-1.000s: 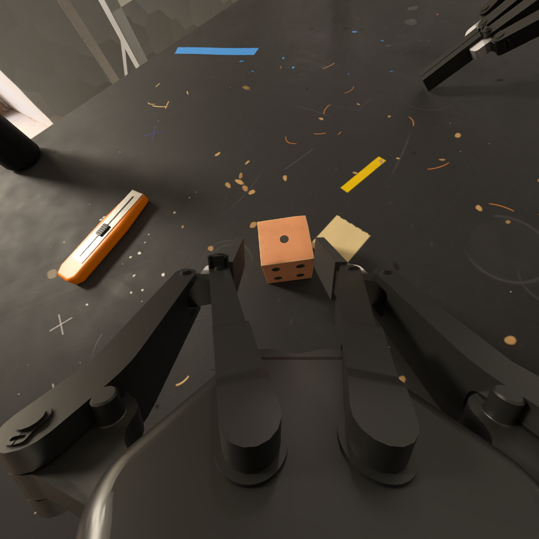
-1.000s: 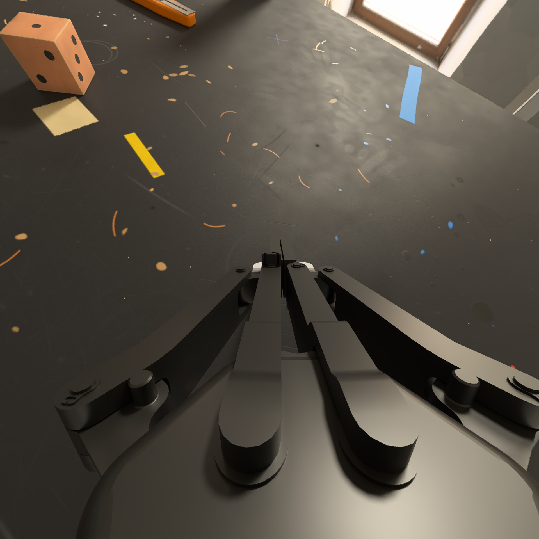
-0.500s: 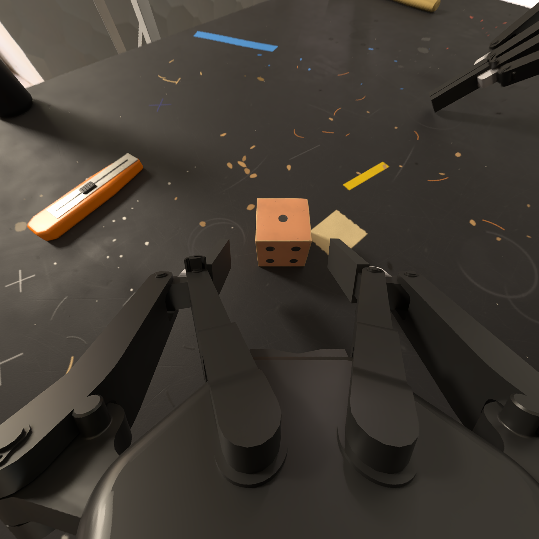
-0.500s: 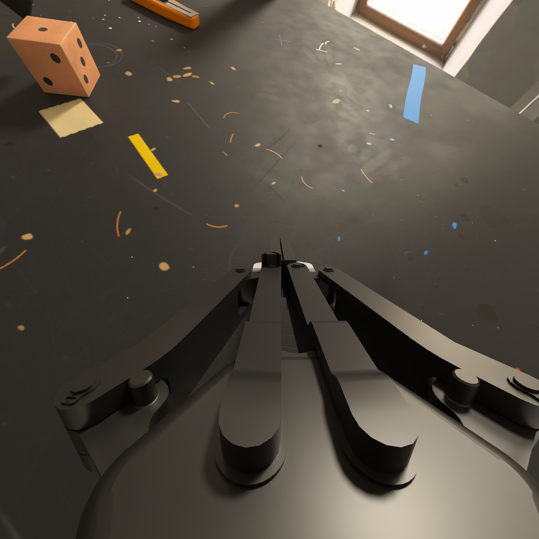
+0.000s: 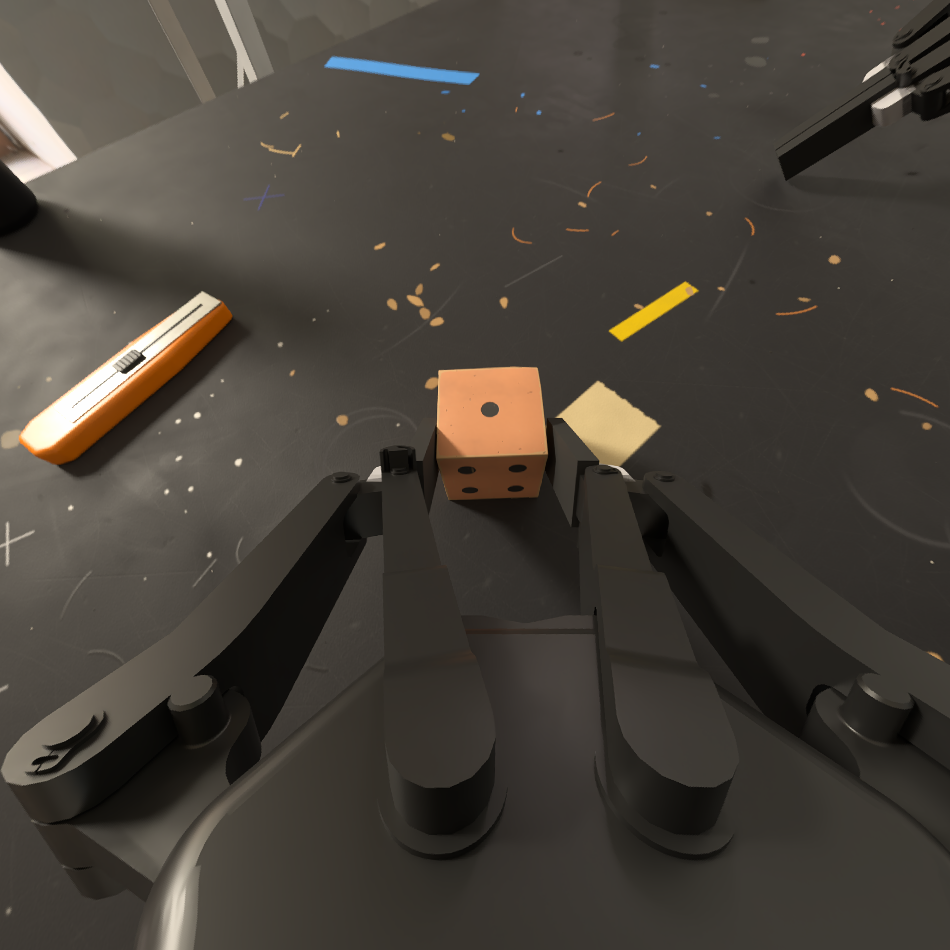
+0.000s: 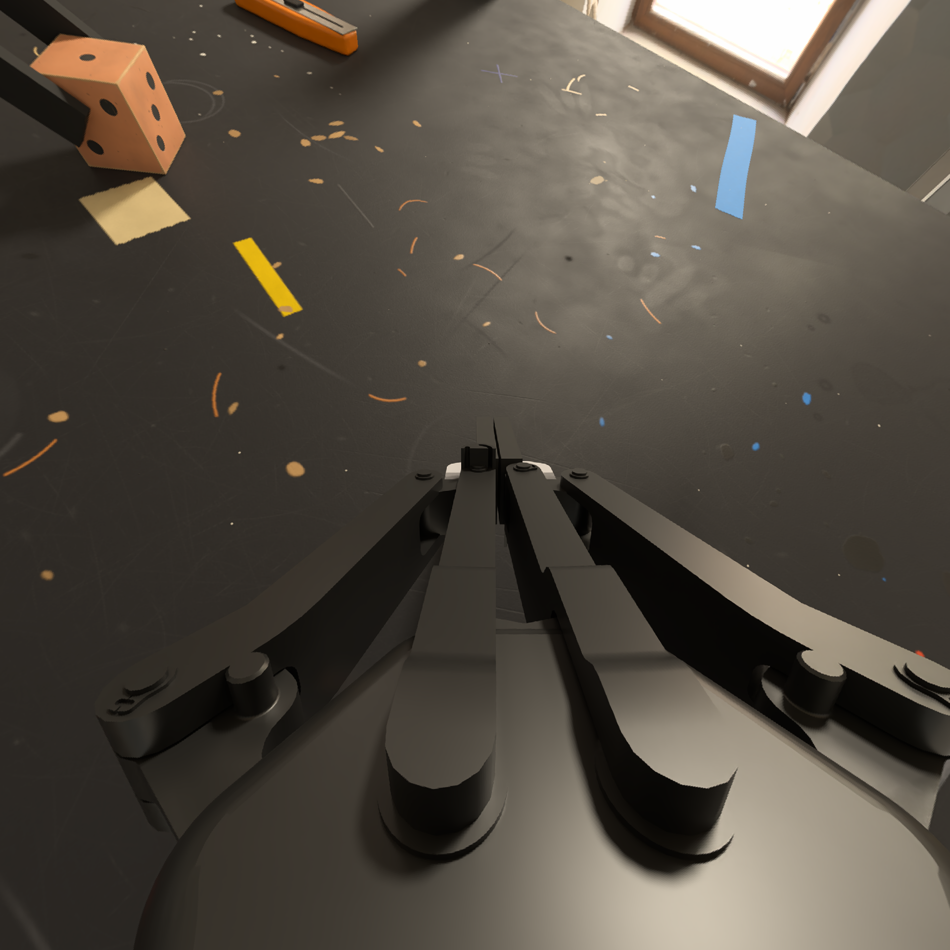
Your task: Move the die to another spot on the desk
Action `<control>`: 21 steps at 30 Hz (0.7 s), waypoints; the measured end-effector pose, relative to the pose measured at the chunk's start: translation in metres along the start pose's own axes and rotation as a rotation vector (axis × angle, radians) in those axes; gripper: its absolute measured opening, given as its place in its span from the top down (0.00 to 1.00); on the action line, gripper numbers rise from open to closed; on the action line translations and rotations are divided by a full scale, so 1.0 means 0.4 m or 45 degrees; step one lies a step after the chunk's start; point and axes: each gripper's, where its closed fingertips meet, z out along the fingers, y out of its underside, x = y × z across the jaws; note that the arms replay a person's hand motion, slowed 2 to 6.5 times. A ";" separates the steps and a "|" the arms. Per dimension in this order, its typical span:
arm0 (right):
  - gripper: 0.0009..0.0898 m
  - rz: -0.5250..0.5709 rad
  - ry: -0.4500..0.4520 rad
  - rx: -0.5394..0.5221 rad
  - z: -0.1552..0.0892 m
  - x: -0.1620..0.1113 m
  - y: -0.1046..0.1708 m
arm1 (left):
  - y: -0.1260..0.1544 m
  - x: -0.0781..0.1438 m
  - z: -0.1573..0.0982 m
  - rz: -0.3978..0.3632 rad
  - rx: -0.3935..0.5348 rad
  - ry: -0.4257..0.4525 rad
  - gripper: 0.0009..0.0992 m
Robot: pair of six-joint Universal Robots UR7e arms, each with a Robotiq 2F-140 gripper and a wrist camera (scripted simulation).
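The orange die (image 5: 488,411) with black pips sits on the dark desk (image 5: 514,180), one pip up and four pips facing me. My left gripper (image 5: 491,452) is shut on it, with one finger pressed on each side. In the right wrist view the die (image 6: 118,97) is at the top left, with a black finger (image 6: 41,105) of the left gripper against it. My right gripper (image 6: 493,437) is shut and empty, low over bare desk far from the die. It also shows in the left wrist view (image 5: 843,133) at the top right.
An orange utility knife (image 5: 128,375) lies left of the die. A beige patch (image 5: 609,421) lies just right of it, and a yellow strip (image 5: 653,311) and a blue strip (image 5: 401,69) lie farther off. A black round object (image 5: 13,205) stands at the left edge.
My left gripper moved forward around the die and closed on it; half a second ago its fingers were wide apart short of the die. The right gripper stayed shut and barely moved.
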 end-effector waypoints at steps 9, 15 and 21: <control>1.00 0.018 -0.005 0.012 -0.007 0.009 0.001 | -0.057 0.050 0.047 0.099 0.053 0.104 0.48; 1.00 0.050 -0.018 0.035 -0.014 0.017 -0.001 | -0.133 0.140 0.094 0.253 0.083 0.232 0.48; 1.00 0.054 -0.021 0.037 -0.016 0.019 0.001 | -0.211 0.253 0.151 0.378 0.112 0.390 0.48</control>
